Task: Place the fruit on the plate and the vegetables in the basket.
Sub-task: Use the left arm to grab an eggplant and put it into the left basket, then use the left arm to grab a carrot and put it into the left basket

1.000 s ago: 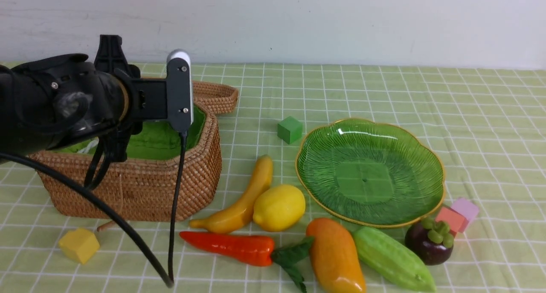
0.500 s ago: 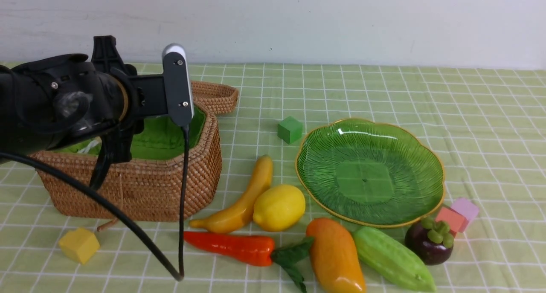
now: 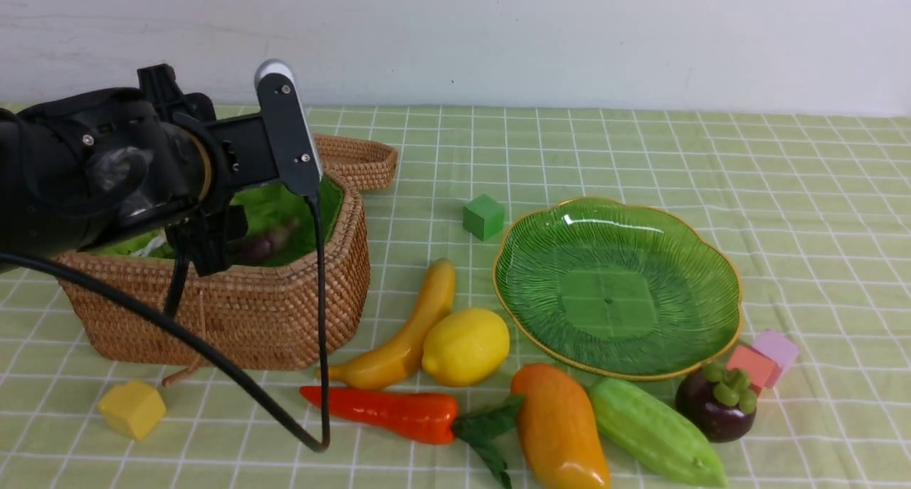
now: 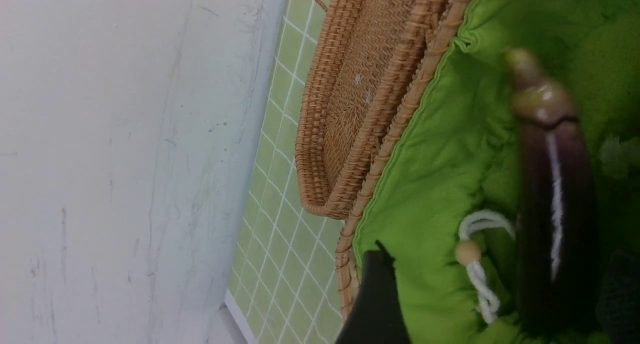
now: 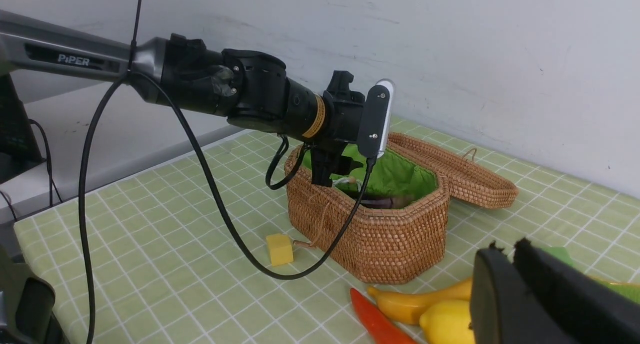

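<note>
Left arm: my left gripper (image 3: 210, 250) hangs over the open basket (image 3: 235, 318), pointing down into it. In the left wrist view its fingers stand apart, one well clear of the eggplant (image 4: 555, 209). The far finger is too dark for me to rule out contact. The eggplant lies lengthwise on the green lining (image 4: 430, 158), stem toward the lid (image 4: 360, 83). I judge it released. The jaws are placed above the rim so that the piece drops in and stays within the walls.

Right arm: my right gripper (image 5: 507, 251) is closed with nothing between its fingers. It sits back on the fruit side, clear of the left arm's work.

Outstanding vegetables: the carrot (image 3: 384, 411) and gourd (image 3: 651, 432) lie on the cloth at the front.

Outstanding fruit: the plate (image 3: 612, 290) holds nothing. The banana (image 3: 413, 332) and lemon (image 3: 466, 346) touch each other between basket and plate. The mango (image 3: 559, 428) lies just beside the gourd, and the mangosteen (image 3: 715, 403) sits at the plate's near edge.

Assessment: one item of seven is placed. The carrot, nearest the basket, looks like the left arm's next piece.
</note>
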{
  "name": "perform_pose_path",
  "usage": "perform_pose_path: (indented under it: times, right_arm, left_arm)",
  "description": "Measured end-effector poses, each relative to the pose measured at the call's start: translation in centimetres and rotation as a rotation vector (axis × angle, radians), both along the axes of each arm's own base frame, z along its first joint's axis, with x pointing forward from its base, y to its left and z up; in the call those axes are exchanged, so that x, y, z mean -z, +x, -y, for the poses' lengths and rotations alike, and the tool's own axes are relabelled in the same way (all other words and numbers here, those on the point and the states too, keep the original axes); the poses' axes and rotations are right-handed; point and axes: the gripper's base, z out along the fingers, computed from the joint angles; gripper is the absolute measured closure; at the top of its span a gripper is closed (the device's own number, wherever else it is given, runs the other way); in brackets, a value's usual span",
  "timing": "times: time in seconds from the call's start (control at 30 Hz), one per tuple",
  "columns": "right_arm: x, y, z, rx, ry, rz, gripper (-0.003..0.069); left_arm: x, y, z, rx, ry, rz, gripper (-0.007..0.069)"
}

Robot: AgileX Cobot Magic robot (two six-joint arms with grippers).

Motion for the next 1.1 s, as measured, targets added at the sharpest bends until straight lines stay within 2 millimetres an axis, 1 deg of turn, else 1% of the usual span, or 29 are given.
perform_pose_path:
  times: [0.07, 0.13, 0.17, 0.2, 0.33, 0.37, 0.4, 0.43, 0.47, 0.5, 0.53, 0.57, 0.6, 0.67, 0.7, 0.77, 0.9, 0.97, 1.0, 1.07, 1.1]
  right_arm:
    - [0.0, 0.0, 0.0, 0.0, 0.0, 0.0, 0.0601]
    - [0.0, 0.0, 0.0, 0.0, 0.0, 0.0, 0.0599]
    - [0.0, 0.0, 0.0, 0.0, -0.001, 0.0, 0.0596]
    - [0.0, 0.0, 0.0, 0.0, -0.001, 0.0, 0.0596]
    - [0.0, 0.0, 0.0, 0.001, -0.005, 0.008, 0.0594]
    - [0.0, 0.0, 0.0, 0.002, -0.005, 0.009, 0.0594]
    - [0.0, 0.0, 0.0, 0.002, -0.009, 0.015, 0.0594]
    - [0.0, 0.0, 0.0, 0.002, -0.009, 0.015, 0.0594]
    - [0.0, 0.0, 0.0, 0.001, -0.014, 0.02, 0.0593]
    - [0.0, 0.0, 0.0, 0.001, -0.016, 0.022, 0.0592]
    - [0.0, 0.0, 0.0, 0.001, -0.017, 0.023, 0.0591]
    - [0.0, 0.0, 0.0, 0.001, -0.018, 0.024, 0.059]
    - [0.0, 0.0, 0.0, 0.0, -0.019, 0.024, 0.059]
    - [0.0, 0.0, 0.0, 0.0, -0.019, 0.024, 0.0587]
    - [0.0, 0.0, 0.0, -0.001, -0.019, 0.023, 0.0586]
    - [0.0, 0.0, 0.0, -0.002, -0.02, 0.022, 0.0584]
    - [0.1, 0.0, 0.0, -0.006, -0.024, 0.018, 0.0581]
    - [0.1, -0.1, -0.1, -0.012, -0.029, 0.013, 0.058]
    - [0.1, -0.1, -0.1, -0.015, -0.03, 0.011, 0.058]
    - [0.2, -0.1, -0.1, -0.019, -0.034, 0.007, 0.058]
    - [0.2, -0.2, -0.1, -0.023, -0.038, 0.003, 0.058]
  left_arm:
    - [-0.4, -0.6, 0.2, -0.027, -0.038, -0.012, 0.0078]
    - [-0.9, -1.3, 0.6, -0.035, -0.078, -0.018, 0.0097]
    - [-1.5, -2.1, 1.2, -0.037, -0.117, -0.018, 0.0132]
    - [-1.8, -2.4, 1.4, -0.04, -0.141, -0.018, 0.0146]
    - [-3.8, -5.8, 4.4, -0.038, -0.395, -0.036, 0.0351]
    - [-3.9, -6.1, 4.8, -0.036, -0.418, -0.041, 0.0363]
    - [-4.4, -7.8, 6.3, -0.051, -0.571, -0.087, 0.0481]
    - [-4.5, -7.9, 6.5, -0.049, -0.579, -0.088, 0.0481]
    - [-4.5, -9.1, 7.4, -0.061, -0.65, -0.143, 0.0562]
    - [-4.3, -9.8, 8.2, -0.062, -0.674, -0.197, 0.0617]
    - [-3.9, -10.3, 8.5, -0.061, -0.654, -0.242, 0.0638]
    - [-3.5, -10.6, 8.9, -0.052, -0.641, -0.278, 0.0638]
    - [-2.6, -11.3, 9.2, -0.051, -0.582, -0.379, 0.0638]
    - [-1.3, -11.8, 9.6, -0.035, -0.507, -0.506, 0.0638]
    - [-0.2, -12.1, 9.8, -0.024, -0.467, -0.611, 0.0638]
    - [1.1, -12.1, 10.0, -0.001, -0.434, -0.749, 0.0638]
    - [2.5, -10.2, 9.3, -0.016, -0.476, -0.818, 0.0636]
    - [3.2, -8.7, 8.5, -0.025, -0.501, -0.808, 0.0617]
    - [3.6, -7.7, 8.0, -0.017, -0.506, -0.785, 0.0583]
    - [4.1, -7.1, 7.9, 0.003, -0.495, -0.775, 0.0524]
    - [4.5, -6.8, 8.0, 0.024, -0.483, -0.773, 0.0468]
